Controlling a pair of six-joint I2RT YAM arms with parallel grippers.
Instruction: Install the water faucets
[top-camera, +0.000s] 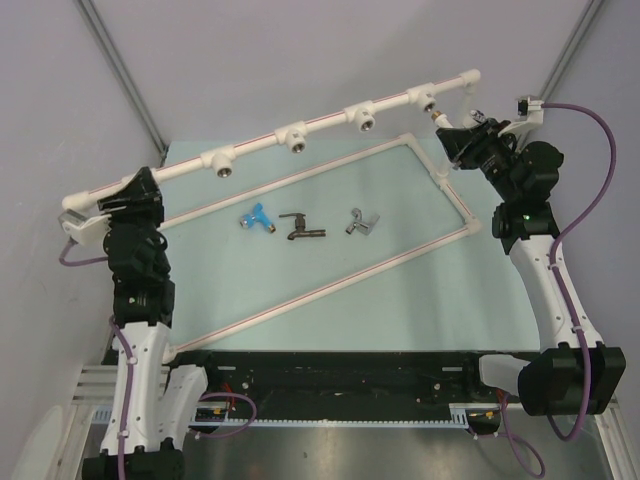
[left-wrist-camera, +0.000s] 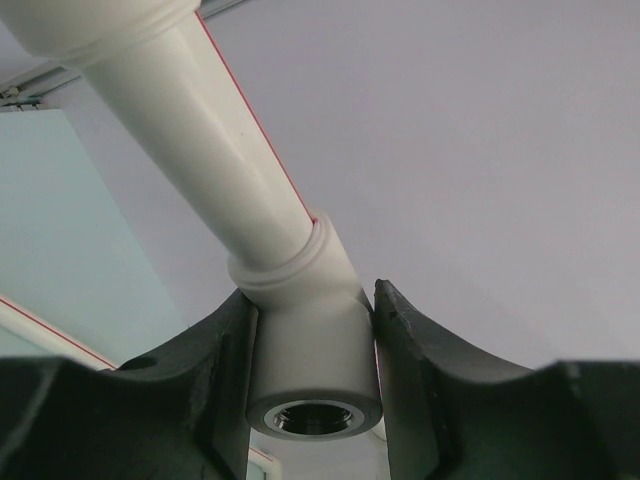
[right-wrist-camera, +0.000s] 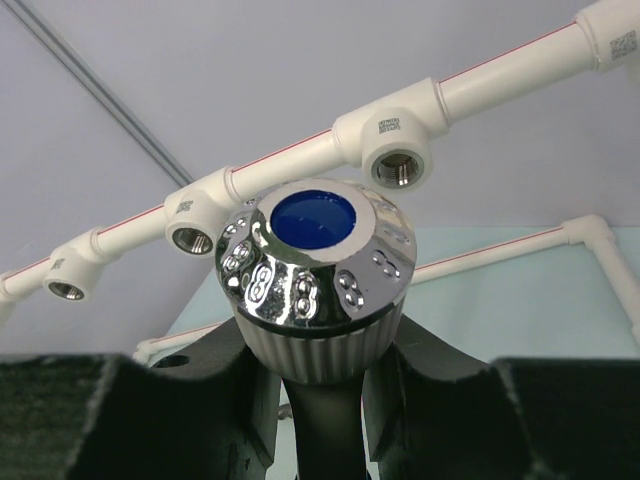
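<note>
- Three taps lie in a row on the green mat, inside the pipe frame: blue faucet, dark faucet, silver-grey faucet.
- The left gripper is clamped on the leftmost white tee fitting of the raised pipe, a finger pressed to each side.
- The right gripper is closed on the white faucet, gripping its ribbed body under the chrome cap. The faucet is held just beside the rightmost tee fitting.

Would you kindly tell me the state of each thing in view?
Left gripper: closed around leftmost tee fitting.
Right gripper: shut on chrome-knobbed faucet.
Blue faucet: lying loose, not installed.
Dark faucet: lying loose, not installed.
Silver faucet: lying loose, not installed.
Tee sockets: five visibly empty.
</note>
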